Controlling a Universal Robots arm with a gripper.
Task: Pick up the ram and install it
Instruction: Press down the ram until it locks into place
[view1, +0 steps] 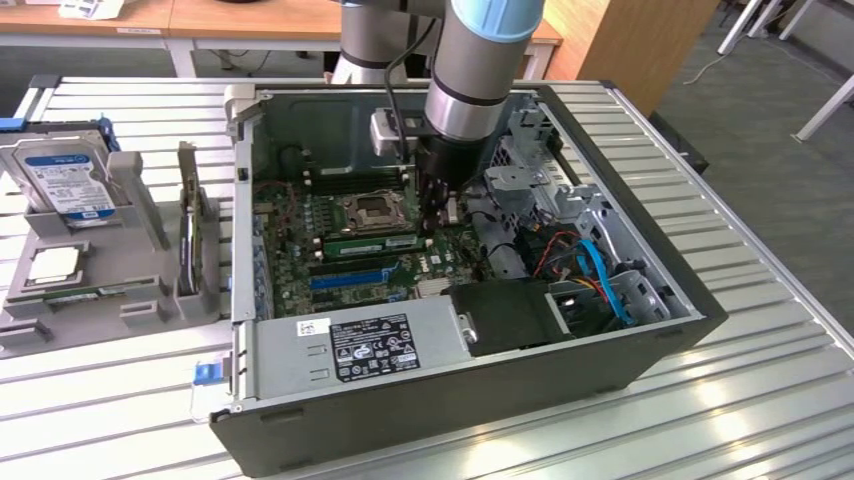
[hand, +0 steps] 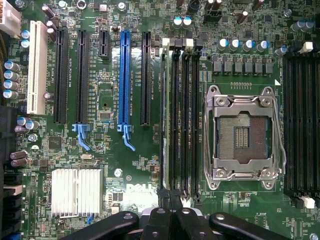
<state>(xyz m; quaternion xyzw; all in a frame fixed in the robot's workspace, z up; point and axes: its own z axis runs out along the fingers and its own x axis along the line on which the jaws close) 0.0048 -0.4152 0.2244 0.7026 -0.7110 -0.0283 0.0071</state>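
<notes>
We see the open black metal computer case (view1: 587, 350) walling in the green motherboard (view1: 287, 235) on all sides; access is from above only. The grey metal drive cage (view1: 534, 190) and orange and blue cables (view1: 594, 265) crowd the exterior view's right. The grey power supply box (view1: 354, 345) blocks the near edge. Over the silver square processor socket (hand: 242, 132) and black expansion slots (hand: 82, 75) there is open room. The slatted metal worktop (view1: 747, 400) lies bare on the exterior view's right.

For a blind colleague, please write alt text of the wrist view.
The closed pincer hangs over a green motherboard, right at the end of a row of memory slots beside the empty processor socket. Black, white and blue expansion slots and a silver heatsink lie further off.
</notes>
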